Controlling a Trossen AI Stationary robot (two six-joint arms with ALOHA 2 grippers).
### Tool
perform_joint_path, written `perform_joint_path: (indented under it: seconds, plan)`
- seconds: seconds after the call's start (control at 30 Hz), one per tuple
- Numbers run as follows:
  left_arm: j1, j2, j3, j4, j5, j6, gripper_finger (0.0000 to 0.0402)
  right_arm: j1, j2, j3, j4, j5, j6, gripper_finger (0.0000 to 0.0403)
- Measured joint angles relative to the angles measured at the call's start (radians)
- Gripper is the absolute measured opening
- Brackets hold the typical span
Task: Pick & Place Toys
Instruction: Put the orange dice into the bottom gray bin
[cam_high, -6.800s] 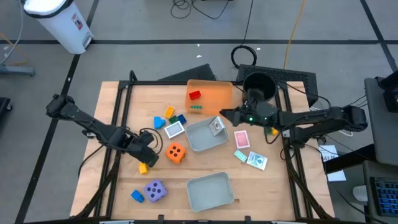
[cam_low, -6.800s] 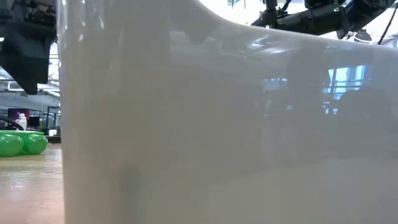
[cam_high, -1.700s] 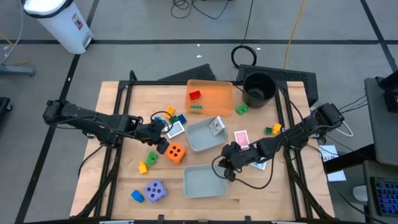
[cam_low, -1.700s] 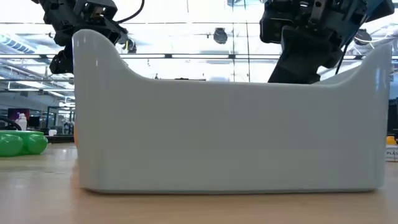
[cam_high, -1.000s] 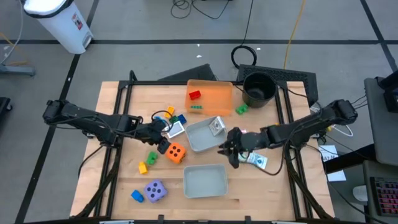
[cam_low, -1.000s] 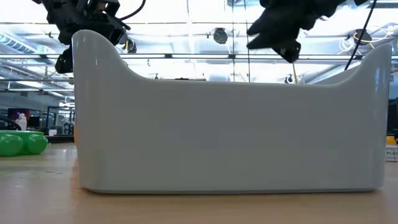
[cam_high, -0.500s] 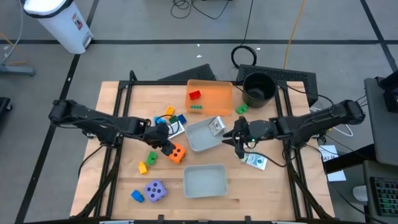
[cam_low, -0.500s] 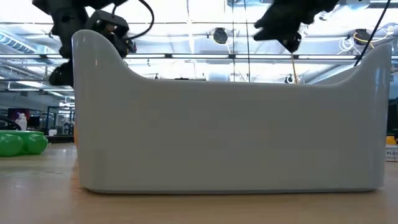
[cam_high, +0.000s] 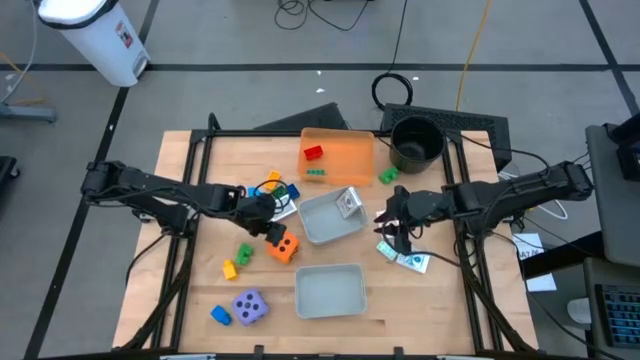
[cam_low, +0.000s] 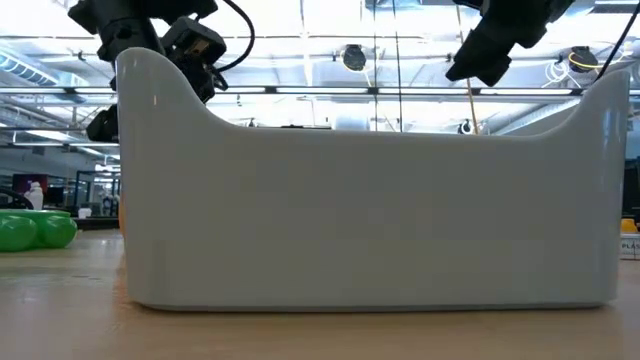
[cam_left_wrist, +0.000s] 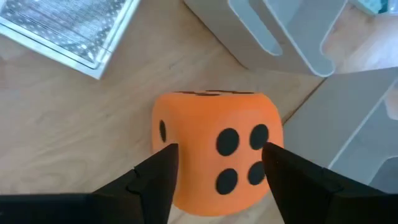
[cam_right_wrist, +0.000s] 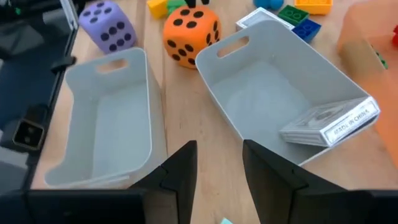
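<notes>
An orange die (cam_left_wrist: 214, 149) rests on the wooden table (cam_high: 190, 290), left of the far grey tray (cam_high: 330, 220). My left gripper (cam_left_wrist: 221, 149) hangs over it, pointing steeply down, open, one finger on either side of the die; whether they touch it I cannot tell. In the high view it (cam_high: 270, 230) covers the die's far left corner. My right gripper (cam_high: 387, 224) hovers open and empty right of the far tray, its fingers (cam_right_wrist: 180, 168) clear of that tray. A purple die (cam_high: 250, 305) and a blue brick (cam_high: 220, 315) lie near the front left.
A second grey tray (cam_high: 330, 290) stands near the front edge and fills the low view (cam_low: 370, 220). An orange tray (cam_high: 337, 155) with a red brick and a black pot (cam_high: 415, 142) stand at the back. Cards (cam_high: 405, 258) lie below the right gripper. Loose bricks (cam_high: 237, 260) lie left of the orange die.
My left gripper has gone across toward the middle of the table, over the orange die, rolling its wrist. My right gripper has gone down and toward the near edge, over the cards, also rolling. The near grey tray has shifted back a little.
</notes>
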Motion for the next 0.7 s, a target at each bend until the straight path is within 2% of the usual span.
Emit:
perform_joint_path:
  seconds: [0.43, 0.7]
  plan:
    - [0.0, 0.0, 0.0, 0.012, 0.042, 0.017, 0.0347, 0.004, -0.002, -0.016, -0.013, 0.0, -0.004, 0.0119]
    - [0.0, 0.0, 0.0, -0.046, -0.017, 0.025, 0.0367, 0.007, -0.001, -0.096, 0.106, -0.008, 0.085, 0.0117]
